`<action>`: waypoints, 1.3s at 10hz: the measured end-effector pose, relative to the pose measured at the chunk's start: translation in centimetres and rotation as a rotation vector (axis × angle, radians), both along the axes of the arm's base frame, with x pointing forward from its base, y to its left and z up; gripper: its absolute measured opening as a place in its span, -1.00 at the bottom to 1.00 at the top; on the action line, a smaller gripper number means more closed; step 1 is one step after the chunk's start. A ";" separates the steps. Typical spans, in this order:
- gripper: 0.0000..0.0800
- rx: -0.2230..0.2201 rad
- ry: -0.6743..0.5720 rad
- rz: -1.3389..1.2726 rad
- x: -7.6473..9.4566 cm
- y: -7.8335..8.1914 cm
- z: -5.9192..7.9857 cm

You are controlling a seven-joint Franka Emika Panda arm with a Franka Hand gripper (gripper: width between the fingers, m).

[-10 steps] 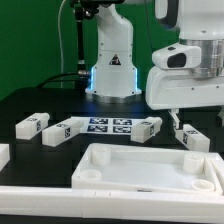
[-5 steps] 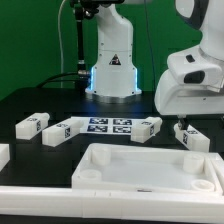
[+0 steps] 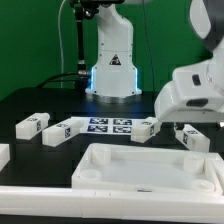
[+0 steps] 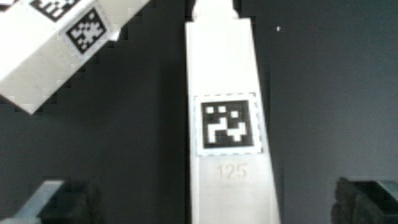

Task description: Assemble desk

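White arm (image 3: 195, 95) hangs at the exterior view's right, wrist pitched down over the black tabletop (image 3: 40, 150). Below it we see a long white square-section plastic leg block (image 4: 222, 110) lying flat, tag up. Tool (image 4: 210, 203) stands wide apart, holding nothing. Block's long axis runs straight between its fingers (image 4: 45, 200), dark gap each side. White rimmed tray-like desk top (image 3: 110, 192) lies nearer the exterior camera.
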State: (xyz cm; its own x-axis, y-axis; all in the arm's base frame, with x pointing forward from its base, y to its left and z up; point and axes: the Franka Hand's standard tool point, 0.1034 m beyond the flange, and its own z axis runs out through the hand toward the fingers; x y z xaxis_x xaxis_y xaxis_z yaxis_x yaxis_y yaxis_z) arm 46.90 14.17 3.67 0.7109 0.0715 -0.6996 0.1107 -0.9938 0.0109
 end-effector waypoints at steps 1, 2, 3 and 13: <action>0.62 0.003 0.023 -0.003 0.3 0.1 -0.5; 0.62 0.007 0.024 -0.003 0.5 0.2 -0.7; 0.62 0.014 0.024 0.002 0.5 0.3 -0.7; 0.62 0.029 0.212 0.035 -0.1 0.0 -2.5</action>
State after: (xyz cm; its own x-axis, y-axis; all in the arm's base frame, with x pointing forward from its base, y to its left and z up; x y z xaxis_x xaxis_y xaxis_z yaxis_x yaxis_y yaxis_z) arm 46.78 14.12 1.19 0.5450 0.1163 -0.8303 0.1423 -0.9888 -0.0450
